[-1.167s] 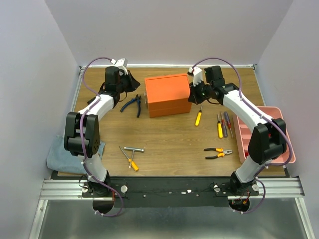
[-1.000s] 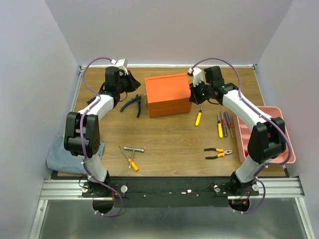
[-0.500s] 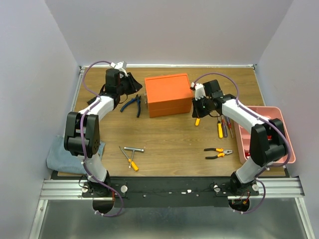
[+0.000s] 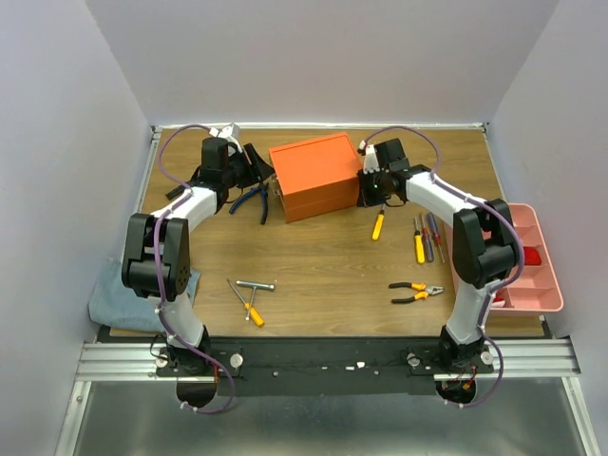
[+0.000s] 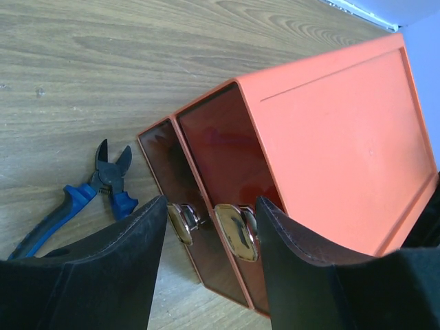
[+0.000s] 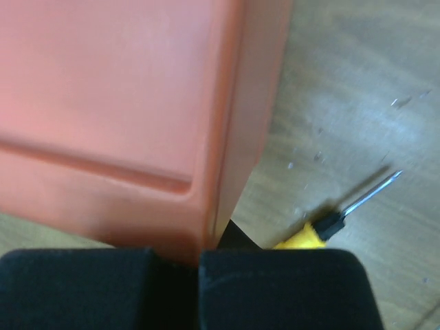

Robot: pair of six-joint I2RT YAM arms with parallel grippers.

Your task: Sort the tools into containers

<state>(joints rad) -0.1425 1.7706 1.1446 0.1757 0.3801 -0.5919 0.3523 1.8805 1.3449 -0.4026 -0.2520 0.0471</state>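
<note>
Near edge, left: grey-blue cloth (image 4: 114, 302) hanging over the corner of the tabletop (image 4: 323, 266). Just in from it, a silver T-wrench (image 4: 256, 285) crossed with a short orange-handled screwdriver (image 4: 253, 314), the two touching. Across on the right, orange-handled pliers (image 4: 415, 291) lie flat. Beside them, at the right edge, the long pink tray (image 4: 524, 309) with a red item (image 4: 532, 255) in one compartment; kind unclear. Left of the tray, three screwdrivers lie side by side: yellow-handled (image 4: 419, 249), red-handled (image 4: 427, 237), purple-handled (image 4: 434, 226). Farther in, a lone yellow screwdriver (image 4: 377, 226) lies just off the right end of the orange box (image 4: 316, 178), which sits slightly skewed near the back of the tabletop. The right tool (image 4: 368, 185) is closed on nothing, fingers pressed together, set against the box's right end low down; its wrist view shows the screwdriver's shaft just beyond. Blue-handled pliers (image 4: 252, 199) lie near the box's left end. The left tool (image 5: 213, 213) is open at that end, fingers (image 5: 103, 275) spread either side of the two metal pulls (image 5: 237, 230) on the dark drawer fronts (image 5: 206, 148), not gripping them. Both drawers look pushed in.
</note>
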